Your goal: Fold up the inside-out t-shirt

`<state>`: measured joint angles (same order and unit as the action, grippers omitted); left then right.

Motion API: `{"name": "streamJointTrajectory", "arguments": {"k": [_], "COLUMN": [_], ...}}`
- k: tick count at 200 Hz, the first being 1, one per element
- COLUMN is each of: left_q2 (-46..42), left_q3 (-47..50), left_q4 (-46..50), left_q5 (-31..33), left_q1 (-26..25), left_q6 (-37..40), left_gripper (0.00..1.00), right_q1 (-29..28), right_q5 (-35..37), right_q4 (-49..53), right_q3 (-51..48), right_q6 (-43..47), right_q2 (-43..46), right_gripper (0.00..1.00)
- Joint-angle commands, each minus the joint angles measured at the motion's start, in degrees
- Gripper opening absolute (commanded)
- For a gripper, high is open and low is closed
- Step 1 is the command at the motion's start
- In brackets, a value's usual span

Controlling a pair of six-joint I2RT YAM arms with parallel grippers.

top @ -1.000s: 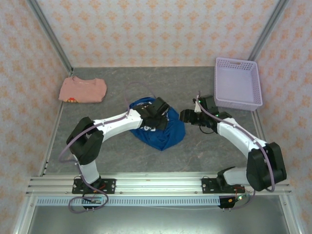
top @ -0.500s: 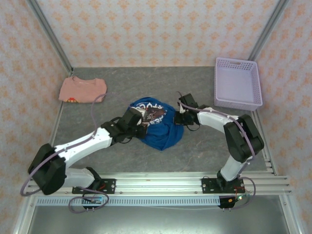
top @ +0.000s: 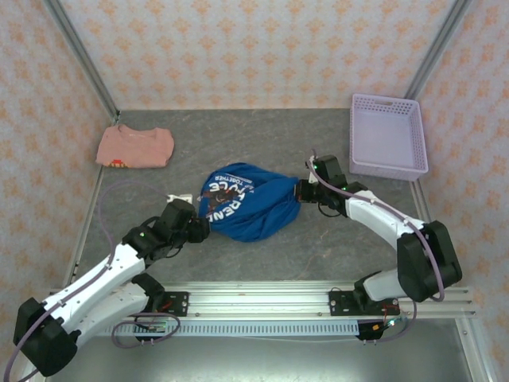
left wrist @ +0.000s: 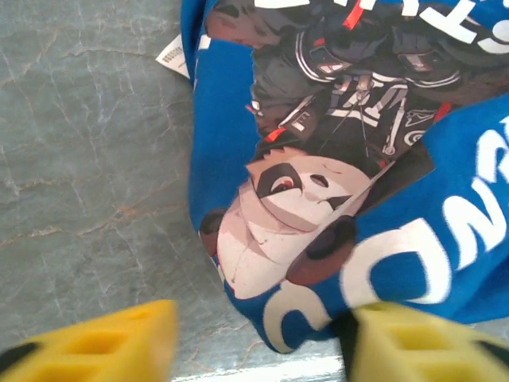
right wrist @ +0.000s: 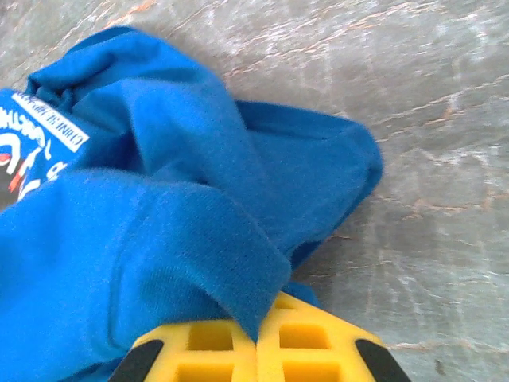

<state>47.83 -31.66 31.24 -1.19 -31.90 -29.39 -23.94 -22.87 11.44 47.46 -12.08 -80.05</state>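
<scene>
Right gripper (right wrist: 256, 341) is clamped tight on a fold of the blue t-shirt (top: 248, 211), pads pressed together with cloth pinched in the seam between them. The rest of the t-shirt bunches away from it in a rumpled mound that runs across toward the left gripper (left wrist: 258, 350). That one has its fingers spread apart with nothing in them. The t-shirt's printed edge sits right in front of it and dips down between the two fingers, but it isn't caught as far as I can tell. A little white care tag (left wrist: 172, 56) pokes out onto the counter (top: 238, 143), further ahead and off to its left.

My read: this isn't folding yet, it's the sort-out-the-heap stage. Bold print shows on the left gripper's side, plain blue and a white printed strip on the right gripper's, so I can't tell how much is inside out. Next move, I reckon, is the left gripper closing on that edge, then both pulling apart to spread the thing flat. Better to grab one layer only, or it'll just be a lump.

The counter is grey, stone-look and matte, with plenty of bare space around both grippers. Far beyond the left gripper lies a folded salmon-pink shirt (top: 135, 147), and just beyond the right gripper there's a lavender basket (top: 387, 135). Walls (top: 238, 48) in orange-patterned paper box it in on three sides, and a metal rail (top: 262, 298) runs back by the arm bases.
</scene>
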Motion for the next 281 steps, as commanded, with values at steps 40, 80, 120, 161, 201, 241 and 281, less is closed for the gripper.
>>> {"name": "streamJointTrajectory", "arguments": {"k": [40,80,120,161,201,241,281], "left_q2": [21.57,33.93,46.31,42.17,32.45,31.16,30.68], "left_q3": [-19.12,-26.94,-35.69,-41.67,-38.38,-37.93,-38.07], "left_q4": [-4.63,-4.48,-4.52,-6.14,-12.52,-14.01,-13.7], "left_q5": [6.27,6.98,3.16,-25.0,-41.4,-44.58,-44.6], "left_q1": [-10.08,-12.47,-11.08,-3.03,3.09,4.43,4.55], "left_q6": [16.77,25.18,26.27,11.88,-4.61,-9.01,-9.29], "left_gripper": [0.88,0.91,0.42,0.0,0.0,0.0,0.0], "right_q1": [-1.62,-0.18,1.15,-0.63,-6.98,-8.97,-16.26], "right_q5": [-4.62,-4.56,-7.97,17.39,28.01,5.5,4.26], "right_q4": [0.62,4.97,1.98,12.27,15.75,6.14,-3.28], "right_q3": [4.13,5.7,3.93,6.58,9.23,0.0,-6.33], "right_q6": [1.09,-0.51,-1.74,5.71,10.44,10.05,9.58], "right_q2": [-0.88,1.04,5.28,6.91,7.43,18.27,17.8], "right_gripper": [0.0,0.0,0.0,0.1,0.38,0.53,0.62]}}
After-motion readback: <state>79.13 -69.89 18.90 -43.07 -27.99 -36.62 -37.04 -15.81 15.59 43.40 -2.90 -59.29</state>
